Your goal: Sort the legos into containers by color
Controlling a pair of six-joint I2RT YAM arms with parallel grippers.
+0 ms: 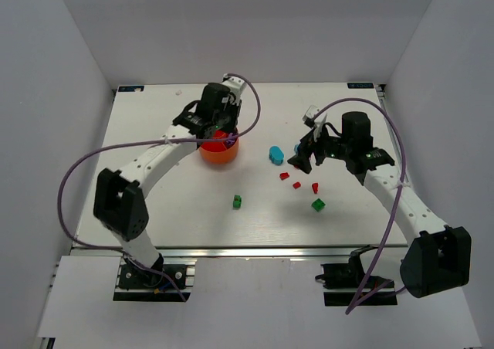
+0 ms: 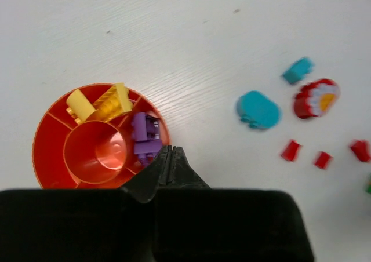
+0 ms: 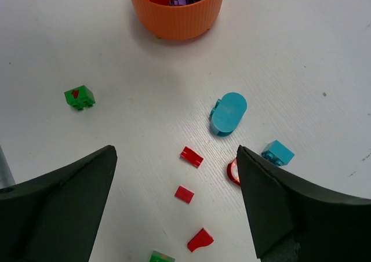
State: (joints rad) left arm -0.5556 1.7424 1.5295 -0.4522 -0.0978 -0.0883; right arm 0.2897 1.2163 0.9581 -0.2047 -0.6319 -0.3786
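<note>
left claw (image 2: pixel 171 155) shut over the tub (image 1: pixel 219 154), right claw (image 3: pixel 175 155) wide open over the red bits (image 3: pixel 191 156)

the orange tub sits on the white table (image 1: pixel 154 210), far and a bit left of the middle; the left claw hangs over it; its two fingers are pressed tight, tip to tip, with nothing between them; inside the tub, yellow legos (image 2: pixel 107 102) lie in one part and a purple lego (image 2: pixel 145 135) lies in the part just beside it

the right claw is to the right of the tub, well apart from it; its fingers stand as far apart as can be and hold nothing; they are well above the table; three red bits lie loose on the table under the gap; a teal oval (image 3: pixel 229 112) lies between the tub and the red bits; a small teal brick (image 3: pixel 277 152) lies to the right of the oval; a red flower (image 2: pixel 316 98) with a white and yellow face lies just beside that brick, and the right wrist view hides most of it behind a finger

one green brick (image 1: pixel 238 201) lies alone, nearer than the tub; a second green brick (image 1: pixel 318 204) lies near the red bits, on their near side
</note>
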